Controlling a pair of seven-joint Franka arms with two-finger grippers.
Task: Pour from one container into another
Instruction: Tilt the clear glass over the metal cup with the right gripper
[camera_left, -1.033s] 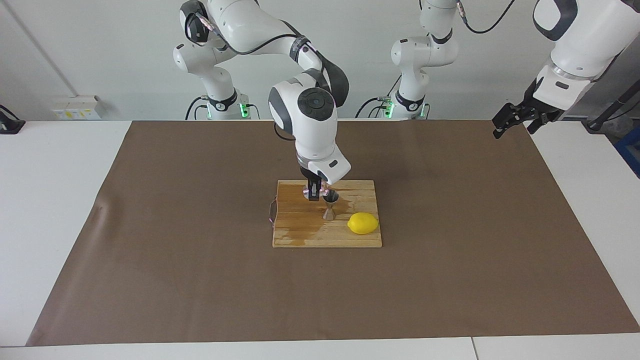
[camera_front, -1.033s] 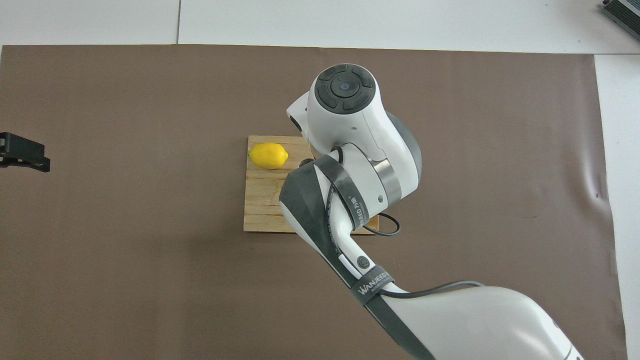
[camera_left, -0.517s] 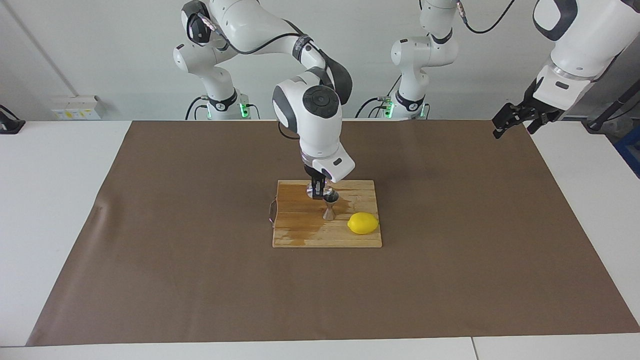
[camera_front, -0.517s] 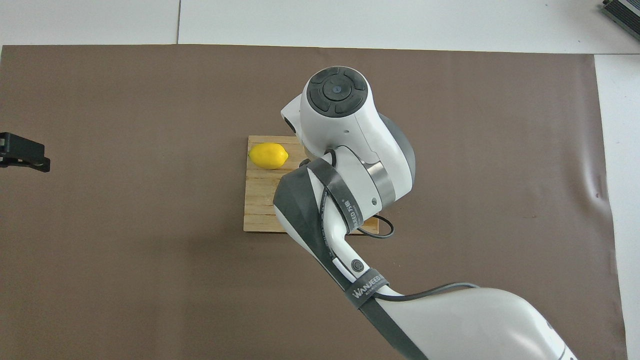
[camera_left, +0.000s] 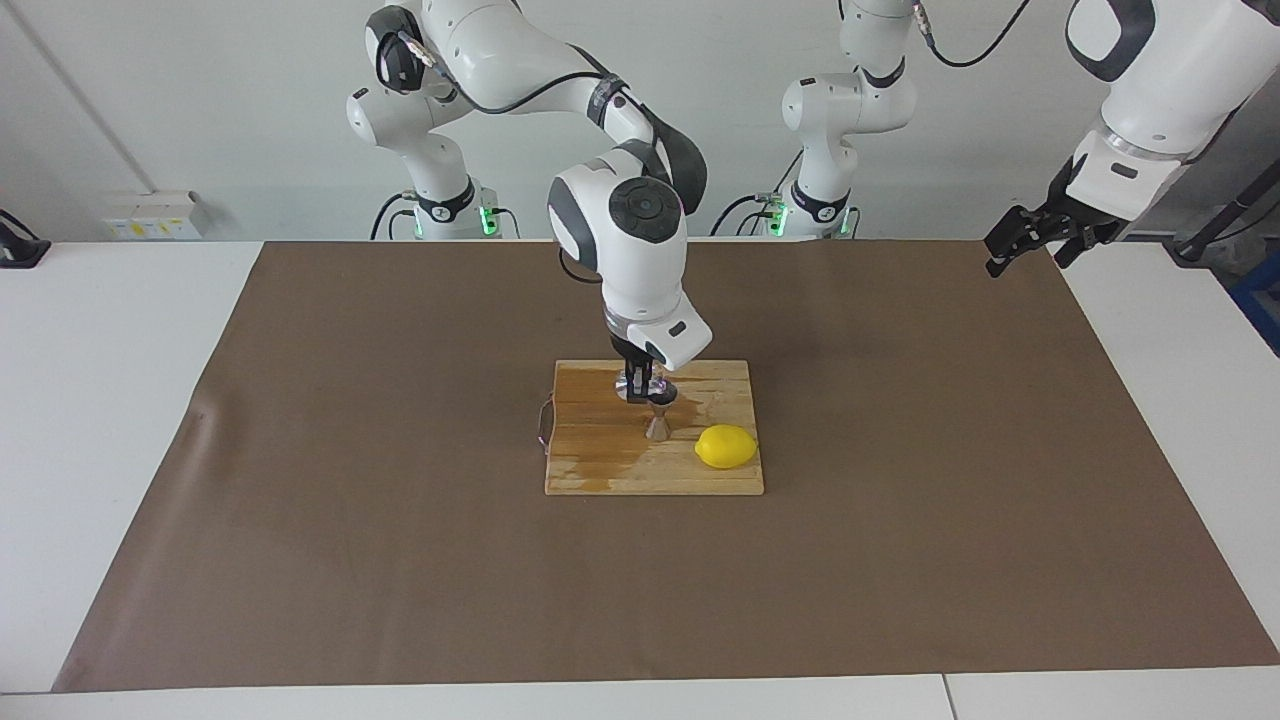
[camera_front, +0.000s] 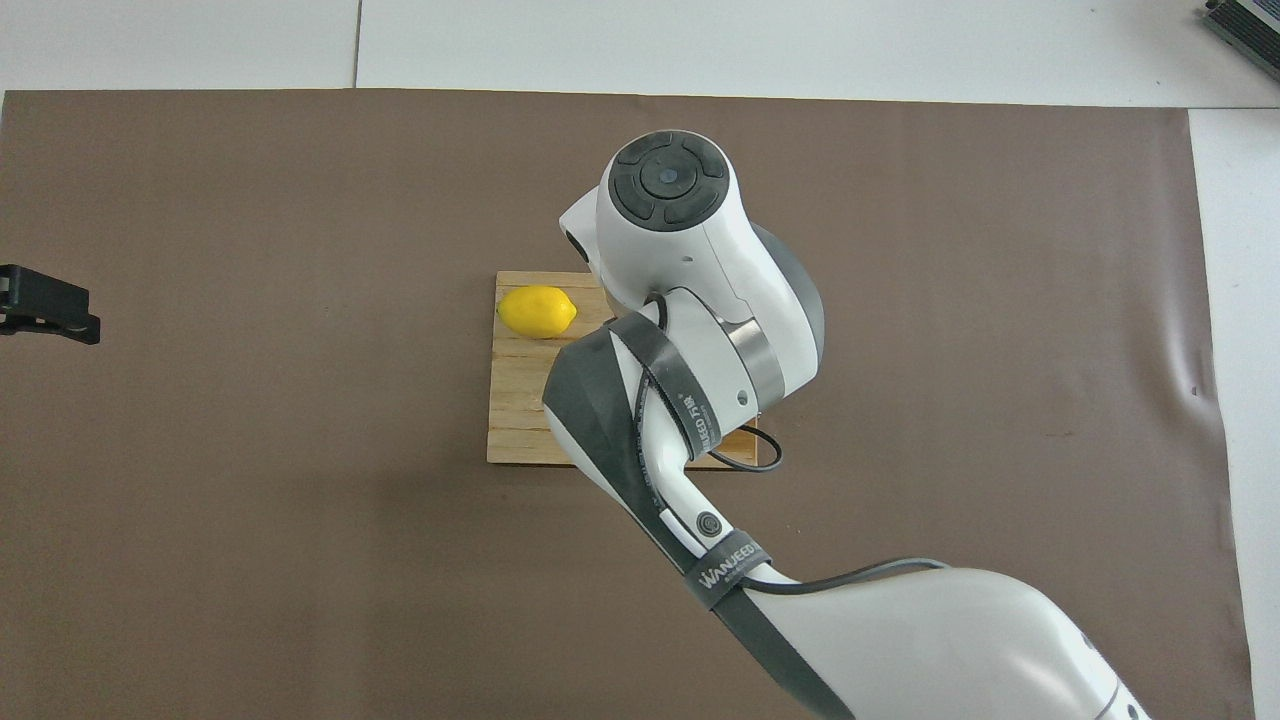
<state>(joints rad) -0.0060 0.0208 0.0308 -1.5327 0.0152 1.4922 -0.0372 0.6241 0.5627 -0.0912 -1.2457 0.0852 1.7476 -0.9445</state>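
- Your right gripper had its jaws clamped on the tiny clear glass cup, tipped at the mouth of the small silvery hourglass-shaped steel jigger, which stood on the wooden cutting board near the yellow lemon.
- You did best to tilt slowly, lip over the jigger's mouth; the board showed wet patches.
- I could not tell either container's contents.
- Your left gripper waited, jaws wide, over the desk's edge.
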